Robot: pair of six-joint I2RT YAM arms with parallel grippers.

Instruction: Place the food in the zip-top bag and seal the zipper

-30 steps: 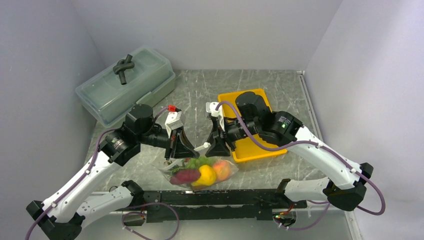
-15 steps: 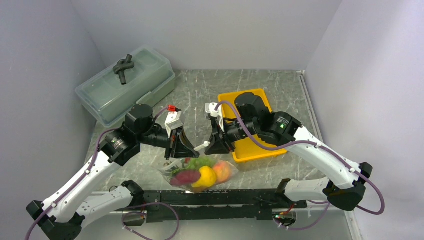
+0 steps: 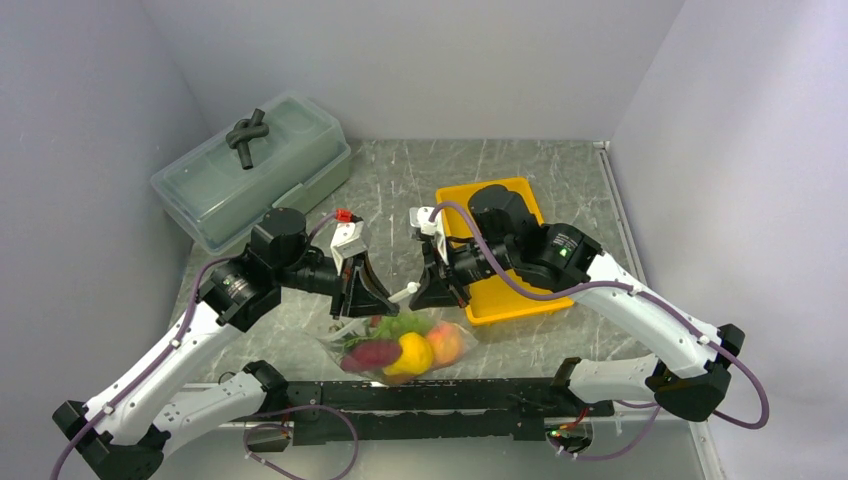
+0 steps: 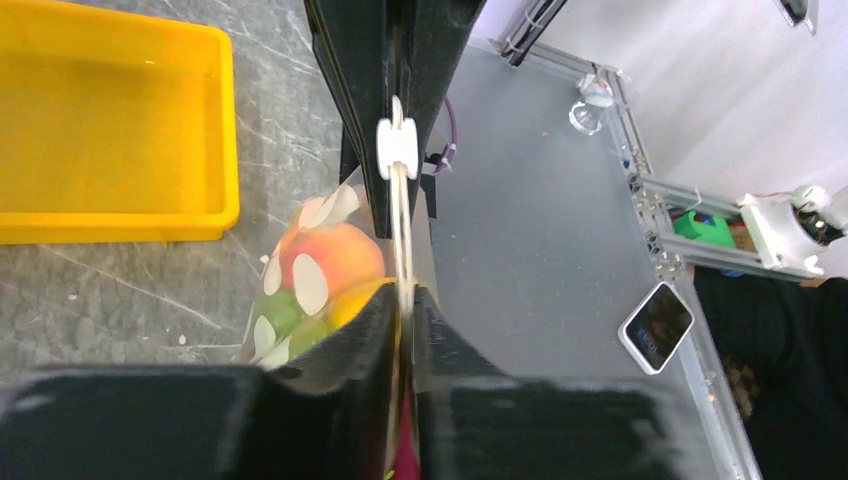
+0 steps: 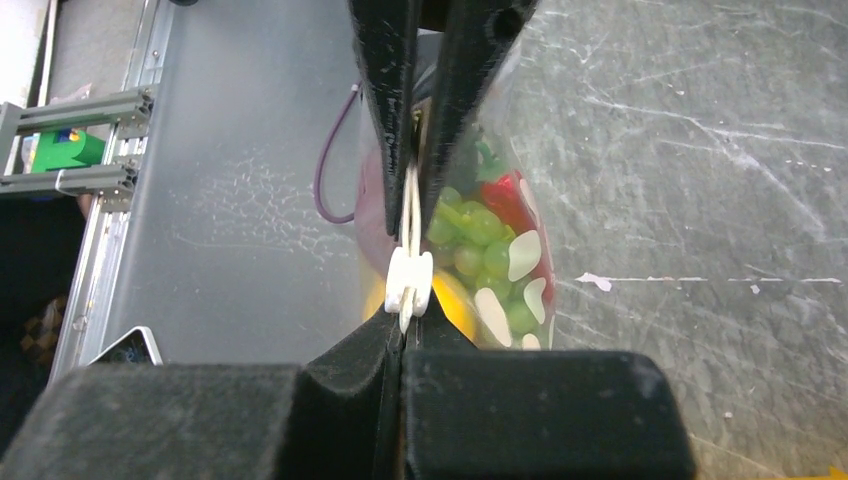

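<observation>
I find the bag (image 3: 340, 345) nearest, by the near table (image 3: 560, 180) edge, with the food inside: purple piece (image 3: 370, 353), yellow fruit (image 3: 413, 350), peach (image 3: 445, 342) and grapes (image 3: 400, 325). At 12 o'clock from the food, the zipper (image 4: 400, 215) runs between both claws. Left claw (image 4: 402, 300): jaws pinched all but together on the zipper strip. Right claw (image 5: 402, 335): jaws fully together on the same strip, with the white slider (image 5: 410, 280) touching its fingertips. I cannot tell whether the mouth is sealed. The tray (image 3: 520, 300) is at 2 o'clock from the bag. The box (image 3: 250, 175) is at 11 o'clock, well apart.
</observation>
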